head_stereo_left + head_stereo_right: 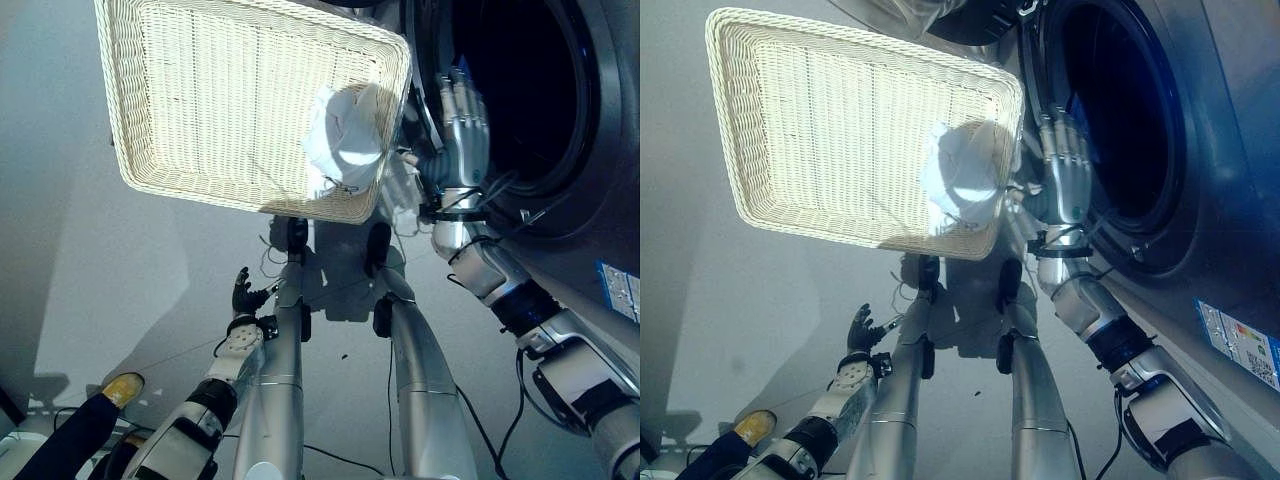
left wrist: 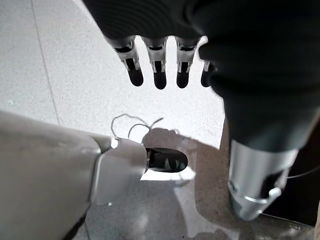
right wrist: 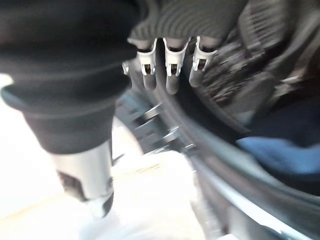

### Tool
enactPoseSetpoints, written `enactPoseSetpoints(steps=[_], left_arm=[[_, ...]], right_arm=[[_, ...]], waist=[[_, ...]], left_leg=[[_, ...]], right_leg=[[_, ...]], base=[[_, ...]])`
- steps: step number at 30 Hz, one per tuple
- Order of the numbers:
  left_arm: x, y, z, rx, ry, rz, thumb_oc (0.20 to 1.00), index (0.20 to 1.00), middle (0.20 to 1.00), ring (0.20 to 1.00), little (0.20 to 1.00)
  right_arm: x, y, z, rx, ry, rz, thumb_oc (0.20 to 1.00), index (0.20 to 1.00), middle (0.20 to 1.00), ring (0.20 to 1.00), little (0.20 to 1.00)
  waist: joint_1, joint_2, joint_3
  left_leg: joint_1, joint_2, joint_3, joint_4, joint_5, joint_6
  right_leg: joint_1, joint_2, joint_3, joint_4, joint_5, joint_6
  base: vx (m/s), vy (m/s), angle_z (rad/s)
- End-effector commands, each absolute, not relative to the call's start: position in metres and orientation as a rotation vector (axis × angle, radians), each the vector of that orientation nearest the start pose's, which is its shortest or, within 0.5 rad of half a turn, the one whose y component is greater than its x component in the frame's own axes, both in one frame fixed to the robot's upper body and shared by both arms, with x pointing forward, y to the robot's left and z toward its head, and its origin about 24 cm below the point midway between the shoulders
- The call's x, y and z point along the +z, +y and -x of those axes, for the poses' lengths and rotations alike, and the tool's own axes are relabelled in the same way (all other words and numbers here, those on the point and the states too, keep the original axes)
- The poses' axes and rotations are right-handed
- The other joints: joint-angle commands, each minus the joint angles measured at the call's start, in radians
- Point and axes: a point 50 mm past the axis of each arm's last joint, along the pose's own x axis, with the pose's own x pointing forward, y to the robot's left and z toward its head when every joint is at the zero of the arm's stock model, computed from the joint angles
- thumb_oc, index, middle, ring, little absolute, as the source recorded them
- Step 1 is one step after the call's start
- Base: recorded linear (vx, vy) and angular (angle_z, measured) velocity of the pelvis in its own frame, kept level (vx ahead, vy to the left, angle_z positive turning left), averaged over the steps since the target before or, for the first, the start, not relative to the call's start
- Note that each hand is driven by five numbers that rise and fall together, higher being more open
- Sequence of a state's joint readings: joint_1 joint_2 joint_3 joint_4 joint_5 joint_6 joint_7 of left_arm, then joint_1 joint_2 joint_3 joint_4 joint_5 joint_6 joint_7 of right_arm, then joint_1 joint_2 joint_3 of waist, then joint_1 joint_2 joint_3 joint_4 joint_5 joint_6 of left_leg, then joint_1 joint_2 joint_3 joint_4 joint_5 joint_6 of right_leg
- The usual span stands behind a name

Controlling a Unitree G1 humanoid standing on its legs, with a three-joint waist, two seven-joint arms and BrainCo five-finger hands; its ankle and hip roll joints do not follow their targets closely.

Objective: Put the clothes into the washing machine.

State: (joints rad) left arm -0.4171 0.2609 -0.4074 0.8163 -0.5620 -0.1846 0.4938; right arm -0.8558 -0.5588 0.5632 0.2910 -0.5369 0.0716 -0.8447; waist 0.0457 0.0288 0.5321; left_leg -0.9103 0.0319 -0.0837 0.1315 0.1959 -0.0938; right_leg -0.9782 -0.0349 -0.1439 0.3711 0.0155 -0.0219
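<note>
Nearest, the left hand [image 1: 243,292] hangs low over the floor [image 1: 90,260], fingers relaxed and apart, holding nothing. A person's shoe [image 1: 122,388] shows at the lower edge. Further out, a white garment [image 1: 350,135] lies in the corner of the wicker basket [image 1: 200,100], just beside the washing machine [image 1: 1240,180]. The right hand [image 1: 462,125] is at the rim of the drum opening [image 1: 1120,110], fingers straight, empty. In the right wrist view a blue cloth [image 3: 280,152] seems to lie inside already, so the white piece is probably what remains. The drum's depth is too dark to read.
</note>
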Motion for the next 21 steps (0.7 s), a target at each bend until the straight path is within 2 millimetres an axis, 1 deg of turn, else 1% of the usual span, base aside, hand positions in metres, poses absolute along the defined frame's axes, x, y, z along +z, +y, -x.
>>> enactPoseSetpoints(steps=[1, 4, 5, 8, 12, 13, 16, 17, 18, 21], left_arm=[[-0.039, 0.185, -0.286, 0.378, 0.375, -0.024, 1.000, 1.000, 1.000, 1.000, 1.000], [-0.039, 0.187, -0.287, 0.368, 0.375, -0.039, 1.000, 1.000, 1.000, 1.000, 1.000], [-0.038, 0.189, -0.289, 0.363, 0.374, -0.049, 1.000, 1.000, 1.000, 1.000, 1.000], [-0.036, 0.193, -0.291, 0.355, 0.373, -0.059, 1.000, 1.000, 1.000, 1.000, 1.000], [-0.034, 0.194, -0.294, 0.347, 0.369, -0.068, 1.000, 1.000, 1.000, 1.000, 1.000], [-0.032, 0.194, -0.296, 0.340, 0.366, -0.074, 1.000, 1.000, 1.000, 1.000, 1.000], [-0.030, 0.194, -0.298, 0.333, 0.361, -0.080, 1.000, 1.000, 1.000, 1.000, 1.000], [-0.029, 0.195, -0.300, 0.327, 0.357, -0.086, 1.000, 1.000, 1.000, 1.000, 1.000], [-0.028, 0.195, -0.300, 0.327, 0.356, -0.087, 1.000, 1.000, 1.000, 1.000, 1.000], [-0.026, 0.191, -0.302, 0.312, 0.349, -0.096, 1.000, 1.000, 1.000, 1.000, 1.000]], right_arm=[[0.236, -0.112, -0.334, -0.361, -1.133, 1.087, 1.000, 1.000, 1.000, 1.000, 1.000], [0.233, -0.103, -0.337, -0.312, -1.139, 1.141, 1.000, 1.000, 1.000, 1.000, 1.000], [0.233, -0.099, -0.340, -0.279, -1.129, 1.171, 1.000, 1.000, 1.000, 1.000, 1.000], [0.227, -0.093, -0.348, -0.234, -1.082, 1.249, 1.000, 1.000, 1.000, 1.000, 1.000], [0.219, -0.095, -0.358, -0.198, -1.000, 1.309, 1.000, 1.000, 1.000, 1.000, 1.000], [0.213, -0.095, -0.364, -0.163, -0.950, 1.353, 1.000, 1.000, 1.000, 1.000, 1.000], [0.206, -0.099, -0.373, -0.151, -0.858, 1.406, 1.000, 1.000, 1.000, 1.000, 1.000], [0.201, -0.107, -0.381, -0.173, -0.770, 1.418, 1.000, 1.000, 1.000, 1.000, 1.000], [0.200, -0.108, -0.382, -0.176, -0.754, 1.422, 1.000, 1.000, 1.000, 1.000, 1.000], [0.190, -0.126, -0.396, -0.202, -0.579, 1.437, 1.000, 1.000, 1.000, 1.000, 1.000]], waist=[[0.013, 0.014, -0.012], [0.021, 0.013, -0.012], [0.026, 0.013, -0.012], [0.036, 0.018, -0.012], [0.044, 0.020, -0.012], [0.051, 0.023, -0.012], [0.059, 0.027, -0.012], [0.065, 0.031, -0.012], [0.066, 0.032, -0.012], [0.080, 0.045, -0.012]], left_leg=[[0.027, -0.078, 0.057, -0.001, -0.055, 0.054], [0.028, -0.079, 0.055, -0.004, -0.055, 0.054], [0.031, -0.078, 0.055, -0.008, -0.053, 0.053], [0.028, -0.080, 0.051, -0.009, -0.050, 0.051], [0.026, -0.083, 0.046, -0.008, -0.051, 0.050], [0.026, -0.085, 0.043, -0.009, -0.049, 0.049], [0.027, -0.086, 0.039, -0.012, -0.048, 0.048], [0.024, -0.087, 0.035, -0.012, -0.048, 0.048], [0.024, -0.087, 0.035, -0.011, -0.048, 0.048], [0.018, -0.089, 0.028, -0.012, -0.046, 0.047]], right_leg=[[0.034, 0.049, 0.006, -0.048, 0.032, 0.106], [0.039, 0.045, -0.004, -0.051, 0.032, 0.107], [0.042, 0.042, -0.009, -0.055, 0.033, 0.109], [0.043, 0.037, -0.018, -0.057, 0.035, 0.111], [0.043, 0.031, -0.027, -0.059, 0.037, 0.113], [0.045, 0.028, -0.032, -0.063, 0.038, 0.113], [0.048, 0.023, -0.039, -0.068, 0.040, 0.114], [0.046, 0.020, -0.043, -0.068, 0.041, 0.114], [0.045, 0.019, -0.044, -0.068, 0.042, 0.114], [0.041, 0.012, -0.051, -0.070, 0.043, 0.113]], base=[[0.00, -0.058, 0.05], [0.00, -0.046, 0.03], [0.00, -0.047, 0.02], [0.00, -0.033, 0.03], [0.00, -0.036, 0.03], [0.00, -0.028, 0.07], [0.00, -0.017, 0.04], [0.00, 0.000, 0.00], [0.00, 0.000, 0.00], [0.00, 0.000, 0.00]])
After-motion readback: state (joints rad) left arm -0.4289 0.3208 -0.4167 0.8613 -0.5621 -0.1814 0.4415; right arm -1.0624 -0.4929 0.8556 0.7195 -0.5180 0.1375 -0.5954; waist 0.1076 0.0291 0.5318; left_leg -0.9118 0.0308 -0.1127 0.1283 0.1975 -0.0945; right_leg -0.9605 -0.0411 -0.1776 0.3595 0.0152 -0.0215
